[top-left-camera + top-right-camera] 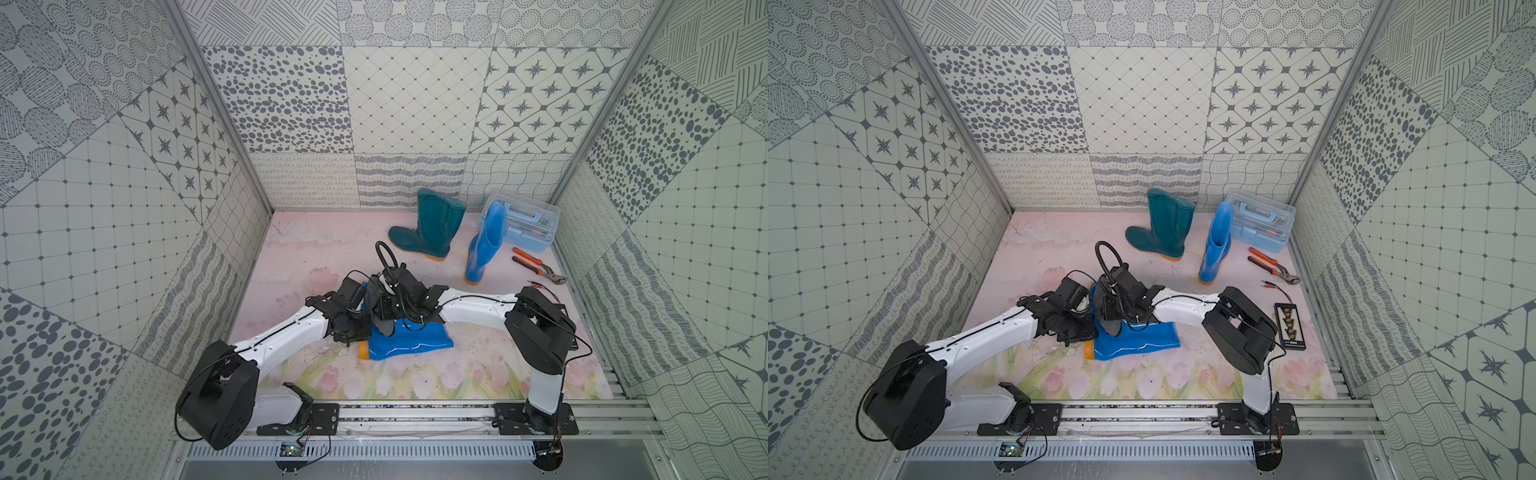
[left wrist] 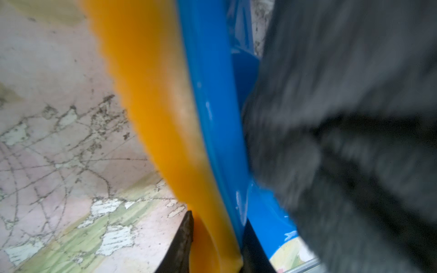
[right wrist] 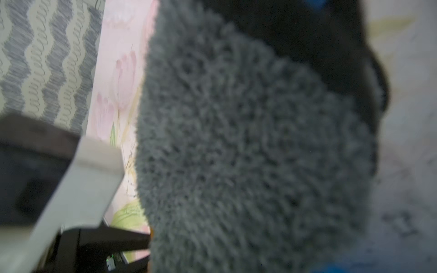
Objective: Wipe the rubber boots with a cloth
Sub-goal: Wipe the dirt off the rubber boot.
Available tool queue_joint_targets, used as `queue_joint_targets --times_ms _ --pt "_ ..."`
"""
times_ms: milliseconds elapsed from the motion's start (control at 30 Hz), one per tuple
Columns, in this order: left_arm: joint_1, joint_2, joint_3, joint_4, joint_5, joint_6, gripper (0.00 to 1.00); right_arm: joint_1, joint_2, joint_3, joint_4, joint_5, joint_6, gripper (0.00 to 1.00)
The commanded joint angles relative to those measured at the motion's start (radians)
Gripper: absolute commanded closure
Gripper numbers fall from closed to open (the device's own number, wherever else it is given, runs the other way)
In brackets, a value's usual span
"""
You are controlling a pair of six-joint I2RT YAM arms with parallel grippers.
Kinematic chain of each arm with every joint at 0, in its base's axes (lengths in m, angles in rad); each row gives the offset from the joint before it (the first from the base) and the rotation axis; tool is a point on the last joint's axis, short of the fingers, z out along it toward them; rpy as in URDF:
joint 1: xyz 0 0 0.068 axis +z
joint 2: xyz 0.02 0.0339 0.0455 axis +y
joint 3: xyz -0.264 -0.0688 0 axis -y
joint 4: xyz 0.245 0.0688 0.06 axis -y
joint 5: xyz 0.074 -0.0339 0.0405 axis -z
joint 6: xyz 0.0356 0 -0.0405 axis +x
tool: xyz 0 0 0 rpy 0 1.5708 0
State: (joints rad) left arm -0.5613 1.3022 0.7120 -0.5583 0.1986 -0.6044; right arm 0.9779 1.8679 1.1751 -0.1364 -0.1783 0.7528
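Cloth [image 1: 383, 326] hangs from right tool [image 1: 386, 305] onto blue boot [image 1: 415, 343].

Grey fluffy cloth [image 3: 248, 153] fills most of frame, very close, out of focus, pile texture visible. Darker blurred fold or shadow along one side of it, cannot tell which. Small slivers of blue boot [image 3: 331, 269] peek past cloth edges. Pink tulip-print counter [image 3: 118, 71] beside cloth, wavy-patterned wall [image 3: 47, 59] beyond it. White link and black parts of left arm [image 3: 78, 189] at frame edge, blurred
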Motion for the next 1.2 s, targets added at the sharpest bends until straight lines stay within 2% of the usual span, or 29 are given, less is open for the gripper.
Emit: queue_joint_targets --times_ms 0,100,167,300,467,567,767,900,1033,1167 --pt "-0.004 0.029 -0.001 0.123 -0.007 -0.043 1.00 0.016 -0.077 -0.048 -0.037 0.028 0.033 0.88" --pt "-0.004 0.031 -0.009 0.138 -0.003 -0.045 1.00 0.004 -0.135 -0.063 -0.051 0.071 0.008 0.88" --pt "-0.004 0.027 -0.014 0.141 0.000 -0.045 1.00 -0.012 -0.139 -0.089 -0.020 0.056 0.022 0.88" --pt "-0.004 0.020 -0.017 0.139 -0.005 -0.046 1.00 0.001 -0.076 -0.102 0.002 -0.025 0.063 0.88" --pt "-0.004 0.015 -0.017 0.130 -0.009 -0.040 1.00 0.069 -0.025 -0.144 0.067 -0.064 0.117 0.88" --pt "-0.004 0.021 -0.014 0.130 -0.009 -0.038 1.00 0.068 -0.002 -0.175 0.057 -0.068 0.109 0.88" --pt "-0.004 0.033 0.003 0.113 -0.010 -0.025 1.00 -0.080 -0.057 -0.309 -0.021 -0.035 0.049 0.89" --pt "-0.004 0.020 0.004 0.082 -0.029 -0.019 1.00 -0.179 -0.166 -0.393 -0.142 0.034 -0.044 0.89" --pt "-0.004 0.019 0.006 0.074 -0.037 -0.019 1.00 -0.271 -0.296 -0.515 -0.201 0.065 -0.073 0.89" --pt "-0.004 0.025 0.009 0.073 -0.039 -0.016 1.00 -0.293 -0.429 -0.566 -0.262 0.103 -0.078 0.89"
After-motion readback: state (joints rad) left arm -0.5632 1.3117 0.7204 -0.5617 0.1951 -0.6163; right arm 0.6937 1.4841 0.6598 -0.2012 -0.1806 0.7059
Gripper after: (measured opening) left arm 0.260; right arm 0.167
